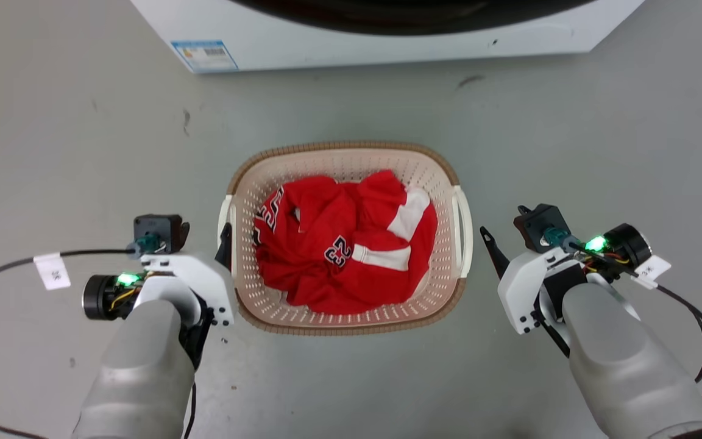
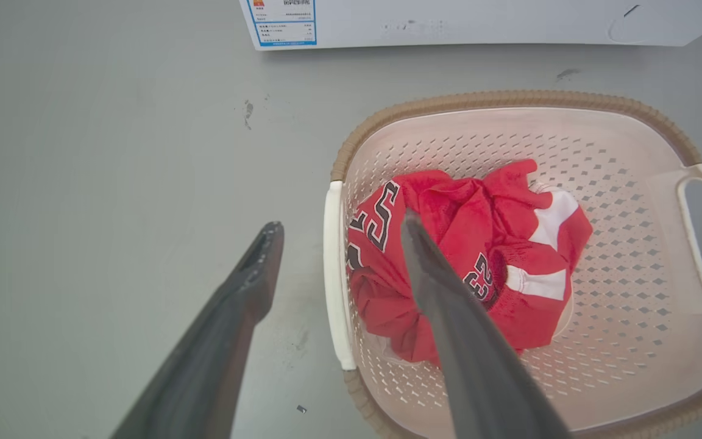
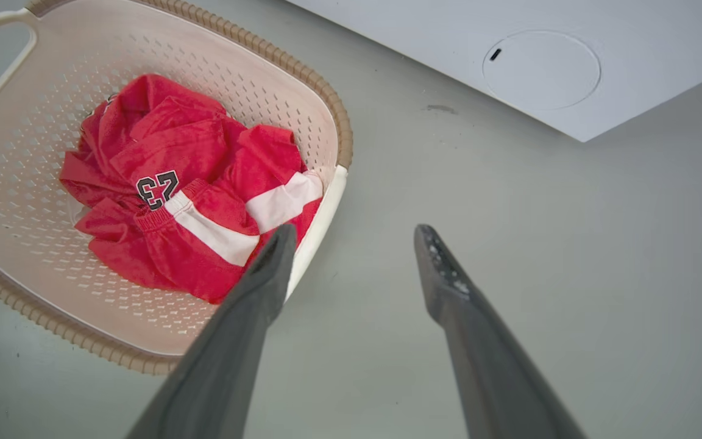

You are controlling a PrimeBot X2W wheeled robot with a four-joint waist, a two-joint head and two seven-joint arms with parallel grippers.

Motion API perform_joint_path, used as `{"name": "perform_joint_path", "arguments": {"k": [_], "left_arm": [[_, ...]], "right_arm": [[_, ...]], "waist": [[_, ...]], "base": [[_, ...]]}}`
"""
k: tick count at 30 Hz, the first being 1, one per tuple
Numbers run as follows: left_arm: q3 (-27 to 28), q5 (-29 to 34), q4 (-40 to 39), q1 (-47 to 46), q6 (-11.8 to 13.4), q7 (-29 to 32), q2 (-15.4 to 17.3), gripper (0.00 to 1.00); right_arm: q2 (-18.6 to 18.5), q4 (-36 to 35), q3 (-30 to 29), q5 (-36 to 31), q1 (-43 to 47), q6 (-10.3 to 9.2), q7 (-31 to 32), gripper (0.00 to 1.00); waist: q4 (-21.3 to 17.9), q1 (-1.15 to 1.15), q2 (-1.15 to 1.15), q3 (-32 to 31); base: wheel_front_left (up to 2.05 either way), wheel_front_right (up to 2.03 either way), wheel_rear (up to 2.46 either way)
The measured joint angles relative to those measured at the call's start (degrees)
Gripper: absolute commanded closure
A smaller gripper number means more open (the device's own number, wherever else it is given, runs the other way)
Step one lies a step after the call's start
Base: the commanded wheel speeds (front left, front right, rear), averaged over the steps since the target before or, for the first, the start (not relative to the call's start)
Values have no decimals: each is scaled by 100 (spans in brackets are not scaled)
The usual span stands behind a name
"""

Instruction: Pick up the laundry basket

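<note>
The laundry basket (image 1: 345, 148) lies between both spread-open tools, the left tool (image 2: 339, 230) straddling its left handle (image 2: 333, 274), the right tool (image 3: 356, 231) just beside its right handle (image 3: 322, 216).

**Surface and Material Findings**

The laundry basket (image 1: 351, 163) was cream plastic, perforated, faintly sheened, with a brown rim (image 1: 339, 147) moulded to a woven look and smooth white plastic handles (image 1: 462, 231). Inside lay a red garment (image 1: 320, 244) of crumpled matt cloth with white bands. The floor (image 1: 52, 152) was grey, smooth, dully reflective, scuffed in spots. The washing machine (image 1: 387, 42) carried a smooth white casing and a printed sticker (image 1: 205, 56). The fingers (image 2: 479, 366) of the left gripper (image 2: 340, 221) were dark and matt.
</note>
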Motion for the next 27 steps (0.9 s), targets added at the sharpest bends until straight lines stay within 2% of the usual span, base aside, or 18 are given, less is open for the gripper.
{"name": "perform_joint_path", "arguments": {"k": [6,19,27], "left_arm": [[-383,-258,352,-392,-4,93,-35,0],[-733,-692,609,-803,-4,104,34,0],[-1005,-869,661,-962,-4,109,-1,0]], "right_arm": [[0,367,125,85,-381,0,56,0],[1,581,543,479,-772,0,354,0],[1,633,476,513,-973,0,452,0]], "waist": [[60,0,0,482],[240,0,0,1233],[301,0,0,1549]], "base": [[0,0,0],[0,0,0],[0,0,0]]}}
